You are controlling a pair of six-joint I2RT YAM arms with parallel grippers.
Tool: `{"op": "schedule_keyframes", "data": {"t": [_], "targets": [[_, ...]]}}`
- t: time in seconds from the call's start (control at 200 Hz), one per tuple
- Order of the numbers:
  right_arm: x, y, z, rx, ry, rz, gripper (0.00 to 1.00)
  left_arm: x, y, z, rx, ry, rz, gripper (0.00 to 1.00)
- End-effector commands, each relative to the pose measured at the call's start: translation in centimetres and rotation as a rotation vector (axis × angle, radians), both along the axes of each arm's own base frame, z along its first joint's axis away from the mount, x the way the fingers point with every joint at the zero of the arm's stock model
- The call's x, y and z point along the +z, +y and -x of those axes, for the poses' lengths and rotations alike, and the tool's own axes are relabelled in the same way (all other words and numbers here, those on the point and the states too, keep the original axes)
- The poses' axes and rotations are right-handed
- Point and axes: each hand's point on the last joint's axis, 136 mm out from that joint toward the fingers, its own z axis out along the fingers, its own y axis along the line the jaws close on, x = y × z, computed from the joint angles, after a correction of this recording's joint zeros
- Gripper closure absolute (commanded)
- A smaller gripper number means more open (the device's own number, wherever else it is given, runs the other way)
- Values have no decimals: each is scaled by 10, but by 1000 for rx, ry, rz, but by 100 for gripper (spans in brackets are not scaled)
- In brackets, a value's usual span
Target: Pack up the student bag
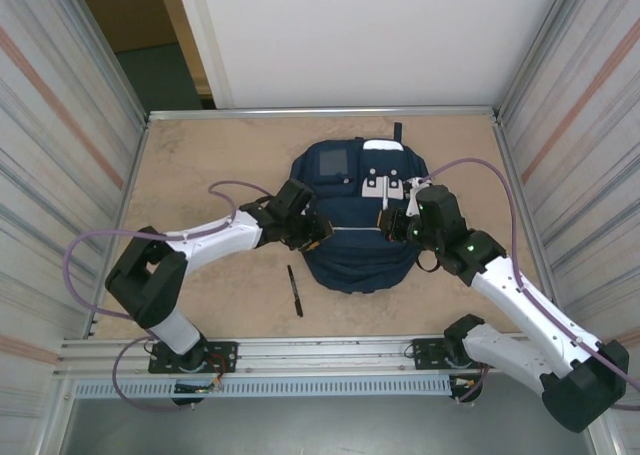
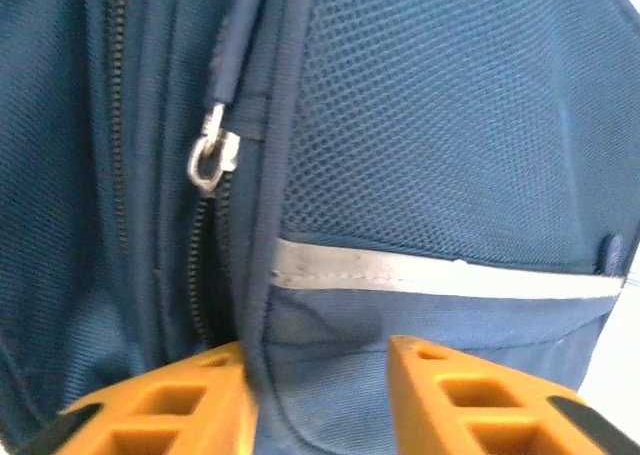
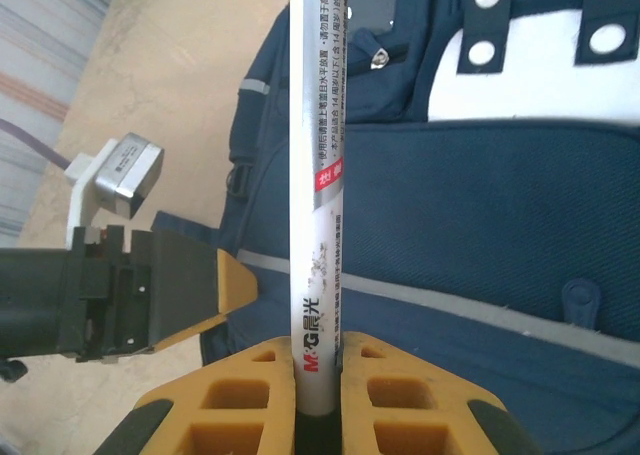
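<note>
Bag (image 1: 352, 260): mid-table
L gripper (image 2: 318, 350): bag's 9 o'clock, astride fold; can't tell you if pinched
R gripper (image 3: 318, 353): 3 o'clock, clamps white pen (image 3: 318, 125)

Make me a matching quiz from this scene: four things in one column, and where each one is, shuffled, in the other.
1 student bag
2 black pen
3 white pen
4 left gripper

A clamped in the right gripper
B beside the student bag's zip
C lying loose on the table
D lying mid-table

Pairs: 1-D, 2-C, 3-A, 4-B
</note>
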Motion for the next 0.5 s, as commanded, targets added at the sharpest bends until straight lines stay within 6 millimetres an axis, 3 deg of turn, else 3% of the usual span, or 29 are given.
{"op": "schedule_keyframes", "data": {"t": [0.0,0.14,0.276,0.496], "targets": [[7,2,3,44,-32,-1,96,29,-18,-13,4,-56,93,71],[16,16,14,192,-102,26,95,43,-10,-19,53,-98,98,89],[30,18,23,307,-224,100,94,60,0,-27,106,-138,116,100],[28,32,46,513,-365,226,94,69,6,-40,129,-206,103,100]]}}
